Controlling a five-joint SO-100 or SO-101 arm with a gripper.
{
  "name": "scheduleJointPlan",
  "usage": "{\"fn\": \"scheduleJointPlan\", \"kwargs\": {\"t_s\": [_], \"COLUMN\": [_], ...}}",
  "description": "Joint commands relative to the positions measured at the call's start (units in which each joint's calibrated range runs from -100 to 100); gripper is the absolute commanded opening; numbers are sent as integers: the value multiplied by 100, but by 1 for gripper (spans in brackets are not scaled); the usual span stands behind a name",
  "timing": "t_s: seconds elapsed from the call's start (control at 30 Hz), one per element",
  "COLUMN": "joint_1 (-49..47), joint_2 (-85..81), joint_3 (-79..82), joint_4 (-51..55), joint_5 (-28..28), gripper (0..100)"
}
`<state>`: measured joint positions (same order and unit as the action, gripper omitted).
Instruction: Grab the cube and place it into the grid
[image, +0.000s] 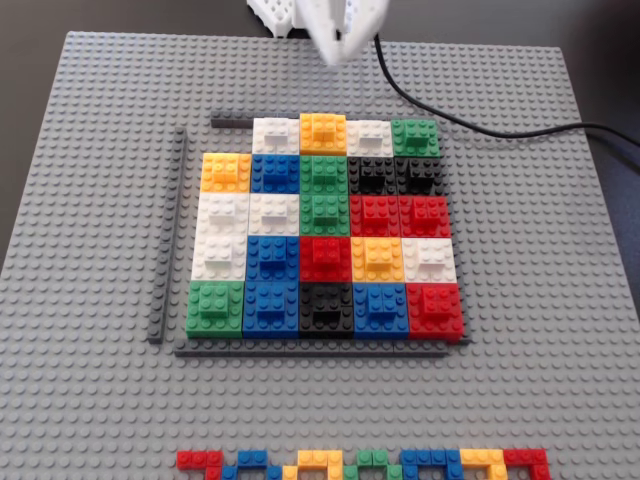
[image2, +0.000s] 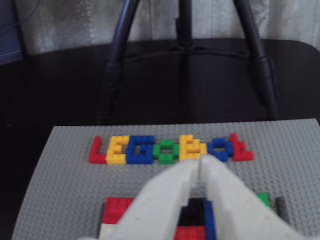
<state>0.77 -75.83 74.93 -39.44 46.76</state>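
Note:
The grid (image: 325, 235) is a square patchwork of coloured blocks on the grey baseplate, framed by dark-grey strips (image: 170, 230). Several white blocks sit in it, such as one in the top row (image: 275, 135). I see no loose white cube outside it. The grid's top-left corner cell (image: 226, 140) shows bare grey plate. My white gripper (image: 335, 55) hangs blurred above the plate's far edge, behind the grid. In the wrist view the gripper (image2: 200, 162) has its fingertips together with nothing between them, and part of the grid (image2: 119, 207) shows below it.
The grey studded baseplate (image: 90, 330) surrounds the grid. A thin row of small coloured bricks (image: 360, 463) lies at the near edge and also shows in the wrist view (image2: 170, 150). A black cable (image: 480, 125) crosses the far right. Dark tripod legs (image2: 115, 75) stand beyond the plate.

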Motion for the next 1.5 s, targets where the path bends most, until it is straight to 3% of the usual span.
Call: {"fn": "scheduleJointPlan", "kwargs": {"t_s": [0.0, 0.73, 1.47], "joint_1": [133, 222, -191], "joint_2": [-285, -2392, -2417], "joint_3": [169, 2325, 2507], "joint_4": [-204, -96, 1003], "joint_5": [15, 59, -83], "gripper": [0, 0, 1]}}
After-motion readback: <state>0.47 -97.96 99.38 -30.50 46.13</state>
